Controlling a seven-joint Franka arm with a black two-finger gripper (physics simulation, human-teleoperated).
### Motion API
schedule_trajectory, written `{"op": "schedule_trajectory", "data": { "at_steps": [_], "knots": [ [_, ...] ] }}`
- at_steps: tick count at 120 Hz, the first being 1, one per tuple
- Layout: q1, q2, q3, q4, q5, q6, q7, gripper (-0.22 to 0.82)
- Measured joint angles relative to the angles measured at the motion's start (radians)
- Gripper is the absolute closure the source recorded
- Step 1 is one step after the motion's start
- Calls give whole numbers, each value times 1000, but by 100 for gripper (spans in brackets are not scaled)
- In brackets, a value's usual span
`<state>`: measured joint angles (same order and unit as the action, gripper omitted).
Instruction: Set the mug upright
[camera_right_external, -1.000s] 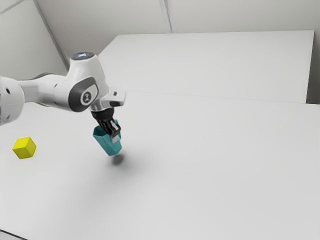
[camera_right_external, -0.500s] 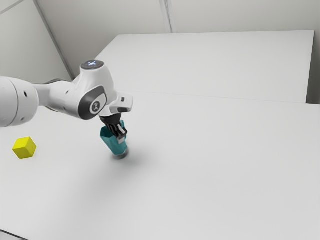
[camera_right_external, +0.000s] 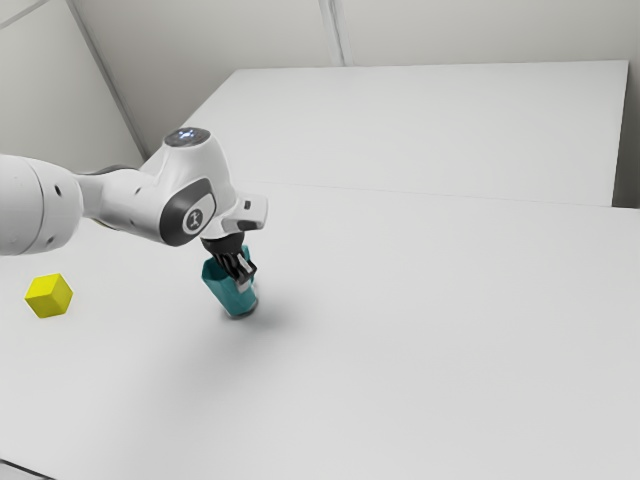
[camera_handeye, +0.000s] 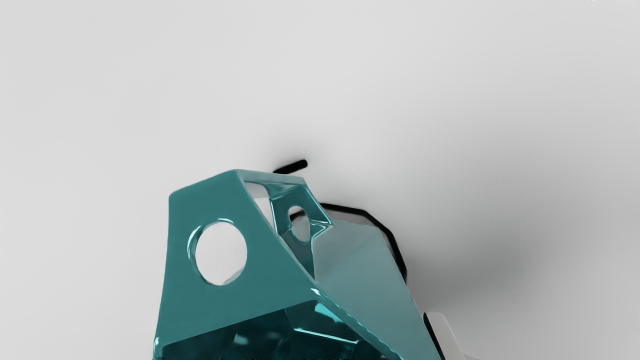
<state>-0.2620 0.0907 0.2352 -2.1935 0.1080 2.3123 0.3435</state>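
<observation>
Gripping tilted teal mug (camera_right_external: 226, 292), mouth up, gripper (camera_right_external: 244, 281) low over white table (camera_right_external: 420, 350), yellow cube (camera_right_external: 48, 296) well apart toward the exterior view's left.

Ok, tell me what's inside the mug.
Inside the mug, dark, shiny teal walls show. Its bottom is hidden by those walls and the wrist view's edge, so I can't tell whether anything lies there.

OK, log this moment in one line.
claw: shut on mug | mug: mouth up, leaning | yellow cube: apart, on table
</observation>
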Motion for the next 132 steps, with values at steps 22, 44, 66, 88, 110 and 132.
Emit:
{"op": "schedule_trajectory", "data": {
  "at_steps": [22,44,66,88,110,132],
  "knots": [
    [1,-1,0,0,-11,-2,5,66],
    [2,-6,-1,0,-15,-3,9,54],
    [-1,-12,-2,1,-16,-6,11,40],
    [-9,-29,-2,6,-17,-10,13,30],
    [-13,-67,-2,9,-17,-14,13,23],
    [-13,-105,-3,45,-19,-36,13,16]
  ]
}}
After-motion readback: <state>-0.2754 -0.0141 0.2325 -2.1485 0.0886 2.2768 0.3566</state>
